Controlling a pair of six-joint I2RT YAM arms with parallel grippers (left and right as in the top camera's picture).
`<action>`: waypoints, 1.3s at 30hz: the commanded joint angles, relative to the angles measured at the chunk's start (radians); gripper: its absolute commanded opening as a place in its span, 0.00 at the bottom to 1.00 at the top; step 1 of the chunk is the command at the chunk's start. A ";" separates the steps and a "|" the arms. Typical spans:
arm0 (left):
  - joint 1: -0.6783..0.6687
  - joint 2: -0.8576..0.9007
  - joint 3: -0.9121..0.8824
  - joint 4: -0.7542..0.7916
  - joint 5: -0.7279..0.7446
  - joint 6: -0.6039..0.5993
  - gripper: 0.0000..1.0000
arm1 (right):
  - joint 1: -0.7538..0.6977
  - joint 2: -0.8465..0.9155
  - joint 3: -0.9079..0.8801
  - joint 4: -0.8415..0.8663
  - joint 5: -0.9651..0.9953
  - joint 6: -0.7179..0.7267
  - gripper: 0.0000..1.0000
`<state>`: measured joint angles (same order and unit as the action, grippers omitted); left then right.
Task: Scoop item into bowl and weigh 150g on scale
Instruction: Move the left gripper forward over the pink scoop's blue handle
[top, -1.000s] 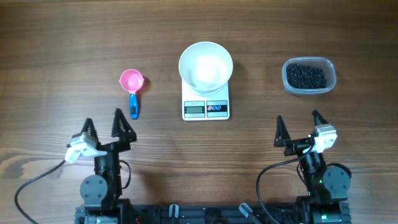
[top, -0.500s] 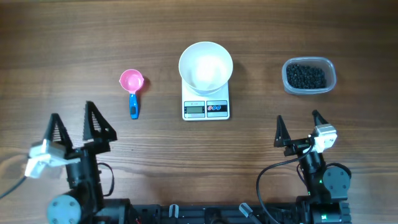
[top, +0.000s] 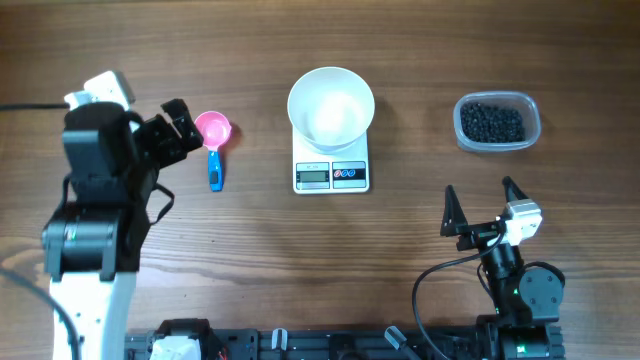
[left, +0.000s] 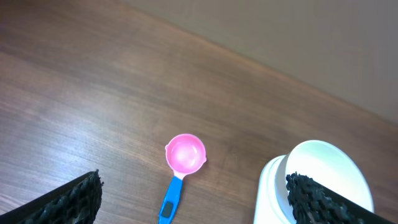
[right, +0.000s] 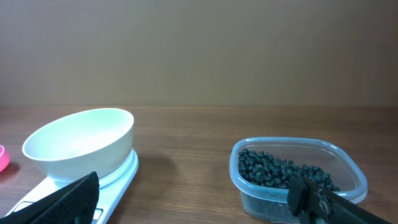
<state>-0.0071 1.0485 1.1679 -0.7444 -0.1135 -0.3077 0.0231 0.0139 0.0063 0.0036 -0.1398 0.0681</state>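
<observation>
At the upper left of the overhead view, the left gripper (top: 182, 124) has its jaws spread wide with nothing in them, well above the level of the pink scoop (top: 212, 130), which lies on the wooden table (top: 300, 260). In the upper middle the white bowl (top: 331, 105) sits empty on the scale (top: 331, 175), and at the upper right the black beads (top: 492, 122) lie in a clear tub (top: 497, 96). At the lower right the right gripper (top: 478, 187) is also wide open and empty, well apart from the tub.
</observation>
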 joint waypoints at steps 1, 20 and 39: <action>0.005 0.062 0.017 0.010 0.012 0.016 1.00 | 0.004 -0.003 -0.001 0.004 0.009 0.011 1.00; 0.005 0.683 0.009 -0.057 0.068 0.065 0.90 | 0.004 -0.003 -0.001 0.004 0.009 0.010 1.00; 0.005 0.781 0.009 0.050 0.069 0.065 1.00 | 0.004 -0.003 -0.001 0.004 0.009 0.011 1.00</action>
<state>-0.0071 1.8214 1.1736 -0.6983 -0.0532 -0.2516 0.0231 0.0139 0.0063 0.0036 -0.1398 0.0681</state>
